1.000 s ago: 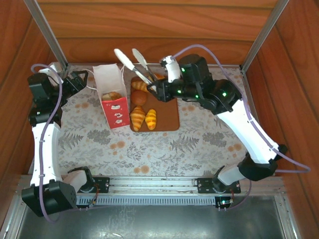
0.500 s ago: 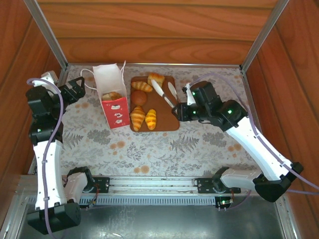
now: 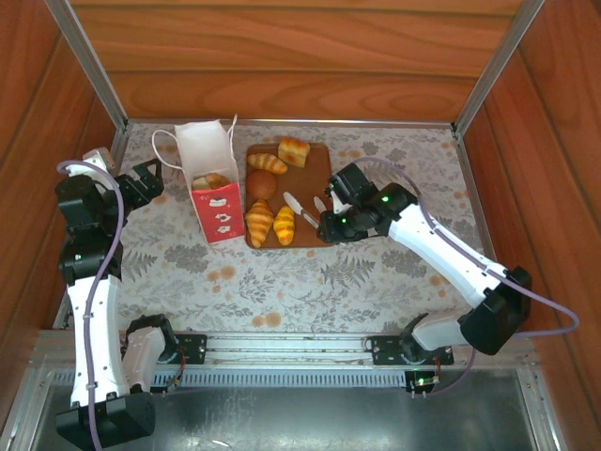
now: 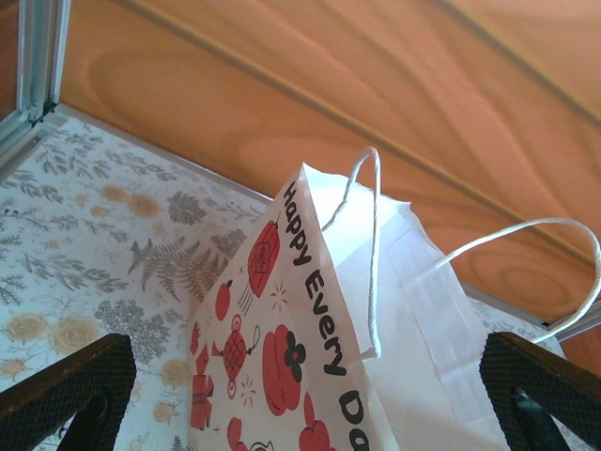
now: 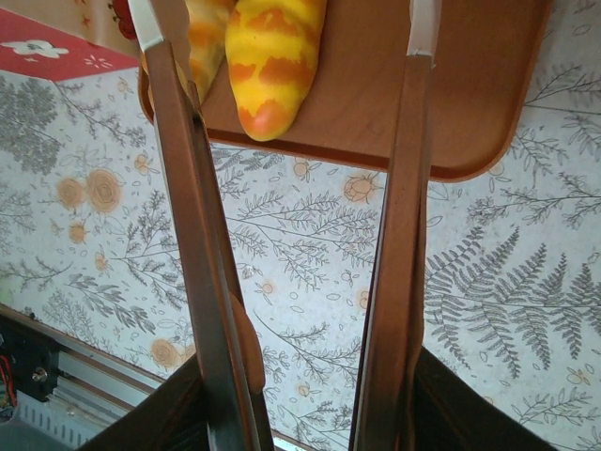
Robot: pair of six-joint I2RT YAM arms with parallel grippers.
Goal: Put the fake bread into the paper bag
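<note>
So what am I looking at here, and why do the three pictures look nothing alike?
These are two robot arms bolted at a table's near edge. One picture comes from a camera overhead. The other two come from small cameras on each arm's wrist. On the flowered table stands a red-and-white paper bag with one pastry inside. Beside it, a wooden board carries five toy breads. The right gripper holds metal tongs, tips over the board, and its wrist camera looks along them. The left gripper is open beside the bag, holding nothing.
</note>
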